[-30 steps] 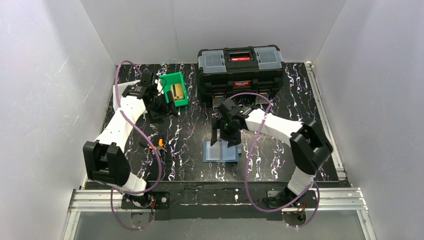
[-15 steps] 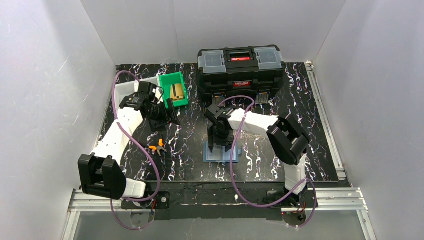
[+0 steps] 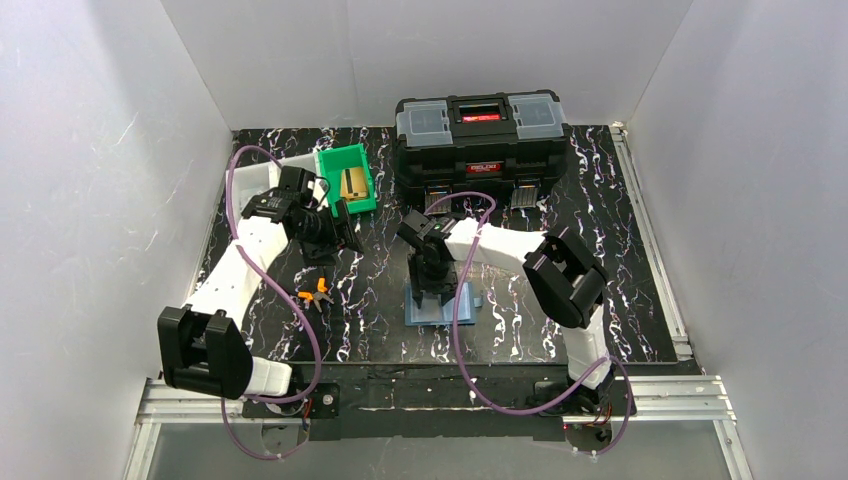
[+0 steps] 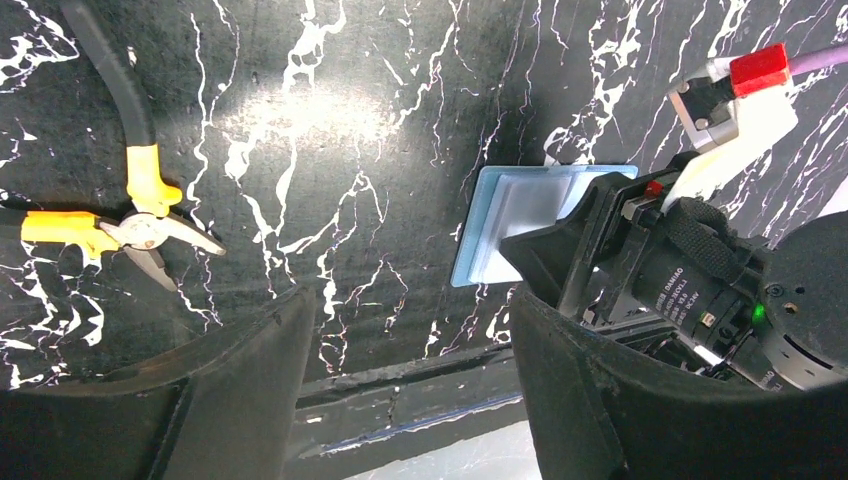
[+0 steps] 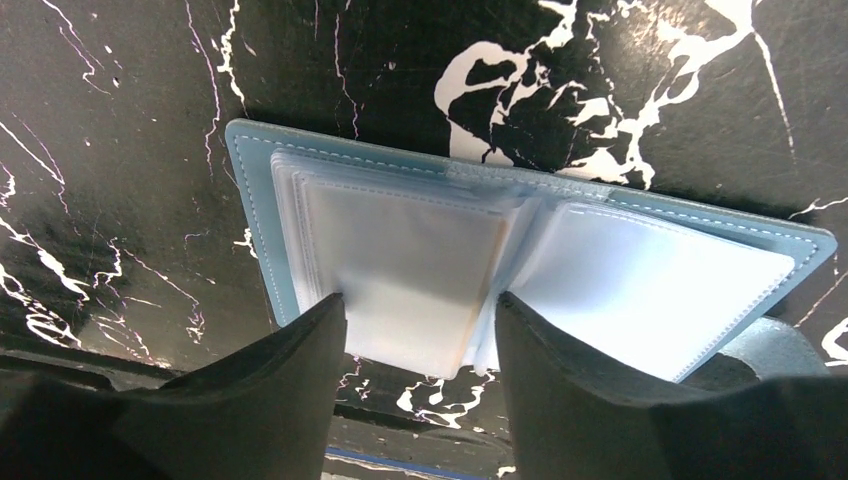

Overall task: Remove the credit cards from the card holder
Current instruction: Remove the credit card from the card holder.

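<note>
Lying opened flat on the black, white-veined worktop, nearest the arm bases, is the small teal-blue folding card holder with its pale, translucent plastic sleeves facing up. Whether a credit card sits inside any sleeve cannot be determined from these views. The right pincer points down at the near edge of the left-hand sleeve stack. Its two black fingers stand apart, with the sleeve edge showing in the gap between them and nothing visibly clamped. Whether the tips touch the plastic cannot be determined. To the left of the holder, apart from it, a pair of pliers with yellow-orange grips lies flat on the worktop. Farther back and to the left, the left pincer hangs above bare worktop in the released state, with its fingers spread wide and nothing between them. Just beyond it stands a small green rectangular plastic bin with a tan flat item resting inside. At the far edge, right of the bin, sits a large black plastic toolbox with grey lid compartments and a red centre panel.
</note>
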Robot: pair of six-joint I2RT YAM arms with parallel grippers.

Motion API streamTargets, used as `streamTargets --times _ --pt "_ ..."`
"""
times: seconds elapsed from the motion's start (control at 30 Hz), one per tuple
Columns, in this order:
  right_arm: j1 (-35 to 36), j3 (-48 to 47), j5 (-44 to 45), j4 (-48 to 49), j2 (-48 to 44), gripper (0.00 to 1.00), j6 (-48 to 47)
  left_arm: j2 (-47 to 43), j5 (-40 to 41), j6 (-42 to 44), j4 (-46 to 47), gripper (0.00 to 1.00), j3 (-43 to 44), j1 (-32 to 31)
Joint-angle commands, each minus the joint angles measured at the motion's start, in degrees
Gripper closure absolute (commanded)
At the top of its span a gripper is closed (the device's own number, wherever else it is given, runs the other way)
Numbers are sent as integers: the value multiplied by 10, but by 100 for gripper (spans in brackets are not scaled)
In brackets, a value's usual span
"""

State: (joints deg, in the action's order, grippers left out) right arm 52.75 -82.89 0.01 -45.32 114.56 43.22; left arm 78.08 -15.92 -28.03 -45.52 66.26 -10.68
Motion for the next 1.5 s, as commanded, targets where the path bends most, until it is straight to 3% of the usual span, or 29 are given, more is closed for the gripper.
streamTargets --times 0.0,0.13,0.37,0.57,0.8,0.97,1.47 --pt "2 10 4 -2 28 43 -14 -4 -7 -7 -3 30 -4 -13" --pt "-13 50 -27 26 25 52 -23 5 -4 -15 -3 30 -3 -30" --pt "-61 144 -82 112 -13 81 -34 35 -9 -49 15 31 -15 -84" --pt "-83 188 -121 161 -22 91 -42 75 -30 -81 51 37 -23 -133" --pt "-103 213 -145 186 -19 99 -40 130 -66 -104 96 59 -19 -183" --pt "-112 225 -164 202 -14 99 -36 173 -82 -108 122 68 -10 -207" --pt "-122 235 -175 211 -12 99 -34 251 -88 -79 150 72 12 -236"
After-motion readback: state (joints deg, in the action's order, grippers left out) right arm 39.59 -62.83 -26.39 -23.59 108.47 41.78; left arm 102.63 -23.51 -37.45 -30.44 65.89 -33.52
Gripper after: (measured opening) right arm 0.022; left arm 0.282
